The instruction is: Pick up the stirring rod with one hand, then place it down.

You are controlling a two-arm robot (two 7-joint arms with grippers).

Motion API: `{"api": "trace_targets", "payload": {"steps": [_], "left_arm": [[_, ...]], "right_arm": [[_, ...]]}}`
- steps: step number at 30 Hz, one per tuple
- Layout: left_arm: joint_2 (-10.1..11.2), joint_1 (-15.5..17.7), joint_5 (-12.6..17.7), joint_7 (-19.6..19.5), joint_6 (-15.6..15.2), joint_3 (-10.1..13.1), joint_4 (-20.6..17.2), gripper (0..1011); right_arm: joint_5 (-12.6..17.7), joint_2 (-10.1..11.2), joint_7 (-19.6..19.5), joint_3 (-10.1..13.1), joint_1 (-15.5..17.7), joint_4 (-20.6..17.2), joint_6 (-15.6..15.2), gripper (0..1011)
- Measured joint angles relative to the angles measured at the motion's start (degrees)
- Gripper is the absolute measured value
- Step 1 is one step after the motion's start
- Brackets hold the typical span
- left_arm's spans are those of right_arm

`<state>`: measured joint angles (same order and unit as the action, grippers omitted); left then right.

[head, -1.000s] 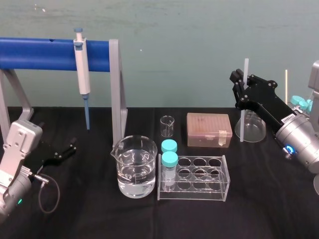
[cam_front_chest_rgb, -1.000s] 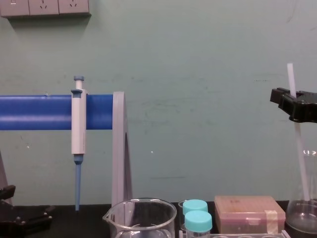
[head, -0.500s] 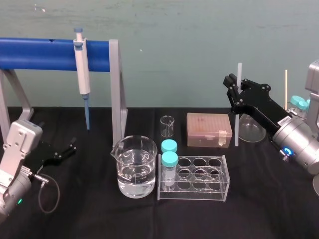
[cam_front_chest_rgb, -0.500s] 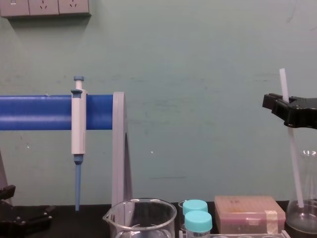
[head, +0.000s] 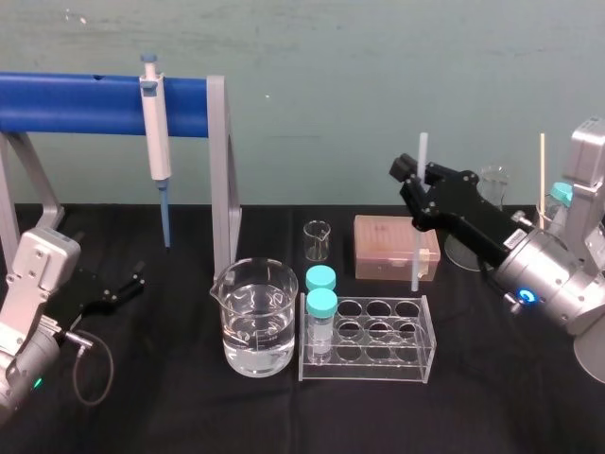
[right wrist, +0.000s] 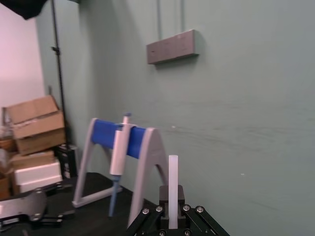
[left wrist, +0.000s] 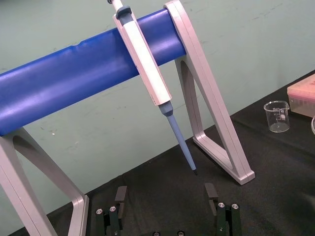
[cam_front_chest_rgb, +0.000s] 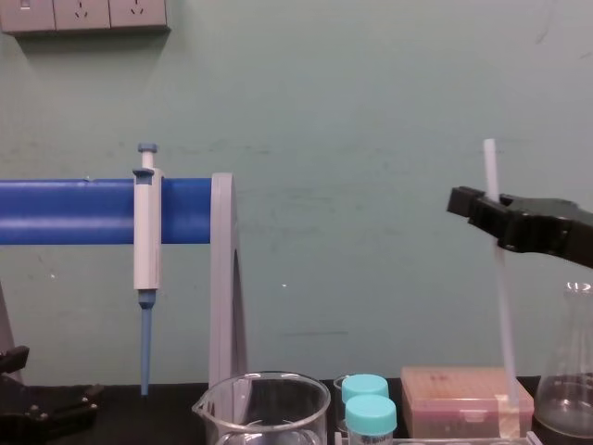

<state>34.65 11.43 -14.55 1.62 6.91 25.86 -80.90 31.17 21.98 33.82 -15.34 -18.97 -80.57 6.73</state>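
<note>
The right gripper point(head: 413, 185) reaches in from the right, raised above the table point(head: 189, 407), with its jaws closed on the stirring rod point(head: 416, 251). They grip the rod on its upper part, so a short white length stands out above the black jaws and a much longer one hangs below. The rod is nearly upright, leaning slightly. In the head view its lower end falls in front of the tan box point(head: 397, 246), just at the back edge of the clear tube rack point(head: 369, 336) (whether the end touches anything cannot be told). In the chest view the stirring rod point(cam_front_chest_rgb: 505, 306) runs down from the right gripper point(cam_front_chest_rgb: 482, 206) to the right part of the box top, with a glass flask point(cam_front_chest_rgb: 570, 371) just to its right. The right wrist view shows the rod point(right wrist: 173, 187) standing up between the closed jaws.

The left gripper point(head: 118, 288) rests on the table at the far left, below the blue stand with the pipette point(head: 156, 132). Its jaws are apart with nothing between them, as the left wrist view shows.
</note>
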Motion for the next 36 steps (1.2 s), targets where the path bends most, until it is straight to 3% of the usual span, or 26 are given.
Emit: {"api": "trace_targets", "payload": {"steps": [5,15,36], "left_arm": [[0.0,0.0,0.0,0.0,0.0,0.0,0.0,1000],[0.0,0.0,0.0,0.0,0.0,0.0,0.0,1000],[0.0,0.0,0.0,0.0,0.0,0.0,0.0,1000]], "right_arm": [[0.97,-0.61,1.94,-1.62,-1.09,2.06,1.14,66],[0.5,-2.45,3.42,-4.53,-2.77,7.38,7.07,65],[0.84,-4.03,3.44,-6.08,-3.95,12.01,7.46,66]]}}
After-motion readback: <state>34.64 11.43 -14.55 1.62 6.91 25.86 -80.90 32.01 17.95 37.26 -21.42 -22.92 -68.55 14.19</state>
